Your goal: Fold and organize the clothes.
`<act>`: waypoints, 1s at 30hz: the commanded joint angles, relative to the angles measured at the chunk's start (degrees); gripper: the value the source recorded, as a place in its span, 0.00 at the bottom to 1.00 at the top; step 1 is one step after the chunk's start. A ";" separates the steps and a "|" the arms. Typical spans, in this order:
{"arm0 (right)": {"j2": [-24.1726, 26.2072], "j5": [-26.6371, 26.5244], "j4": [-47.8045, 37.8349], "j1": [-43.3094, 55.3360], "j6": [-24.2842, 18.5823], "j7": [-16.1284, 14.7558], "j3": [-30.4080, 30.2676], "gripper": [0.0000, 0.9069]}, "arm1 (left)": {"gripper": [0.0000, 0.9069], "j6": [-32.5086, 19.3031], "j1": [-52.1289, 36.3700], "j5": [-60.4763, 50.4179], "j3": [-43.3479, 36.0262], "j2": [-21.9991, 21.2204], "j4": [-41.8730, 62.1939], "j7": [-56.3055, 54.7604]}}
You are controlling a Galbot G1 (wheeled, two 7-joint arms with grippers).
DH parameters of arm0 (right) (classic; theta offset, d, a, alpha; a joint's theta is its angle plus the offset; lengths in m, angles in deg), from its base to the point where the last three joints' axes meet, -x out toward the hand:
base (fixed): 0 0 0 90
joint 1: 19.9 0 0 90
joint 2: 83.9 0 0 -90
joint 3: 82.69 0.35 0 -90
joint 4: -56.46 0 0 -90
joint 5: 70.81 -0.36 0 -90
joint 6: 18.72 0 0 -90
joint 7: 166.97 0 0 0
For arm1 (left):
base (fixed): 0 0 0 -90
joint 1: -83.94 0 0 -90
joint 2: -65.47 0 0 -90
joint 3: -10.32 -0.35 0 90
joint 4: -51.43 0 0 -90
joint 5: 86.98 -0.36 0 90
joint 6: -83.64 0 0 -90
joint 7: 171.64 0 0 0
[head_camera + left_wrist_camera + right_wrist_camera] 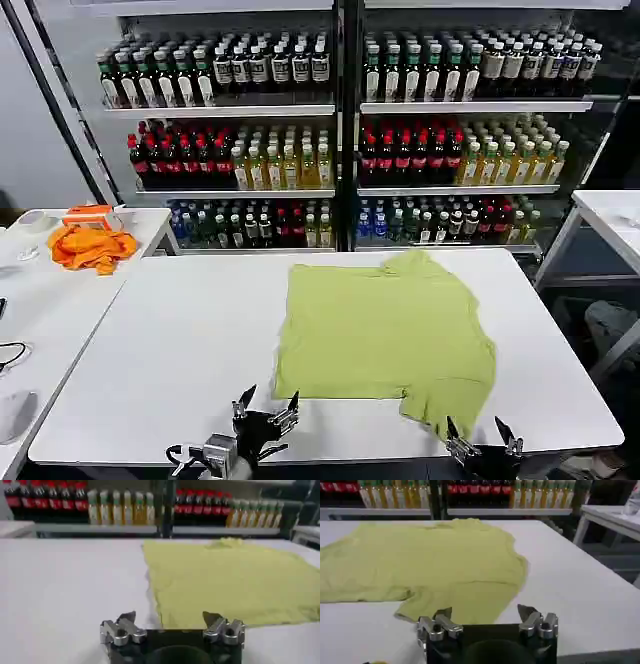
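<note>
T-shirt (385, 335) lies partly folded on worktop (180, 350); more folds left. Left tool (266, 411) at 7 o'clock, right tool (483, 438) at 5 o'clock, both wide, empty.

Head view high over table (180, 340), wrist views low, sharing shirt (385, 335)

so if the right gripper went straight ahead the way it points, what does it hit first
Probably the lime-green cotton T-shirt: the open right gripper points at its near sleeve edge on the white table, though height above the cloth is unclear.
</note>
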 commanded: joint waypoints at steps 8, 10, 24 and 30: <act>-0.70 -2.50 -0.94 0.19 1.16 2.40 -1.32 0.00 | 0.02 1.31 -3.78 4.02 0.18 1.73 3.27 -0.57; -0.84 -3.15 -1.11 0.39 1.22 2.67 -1.43 0.00 | 0.02 1.27 -3.88 4.07 0.07 1.76 3.40 -0.55; -1.12 -4.12 -0.73 0.40 0.91 2.62 -1.23 0.00 | 0.02 0.13 -4.14 4.32 -0.63 0.93 4.65 -0.21; -1.10 -3.86 0.34 -0.14 -0.39 2.13 -0.56 0.00 | 0.02 -0.87 -3.84 5.29 -0.50 0.43 4.25 0.08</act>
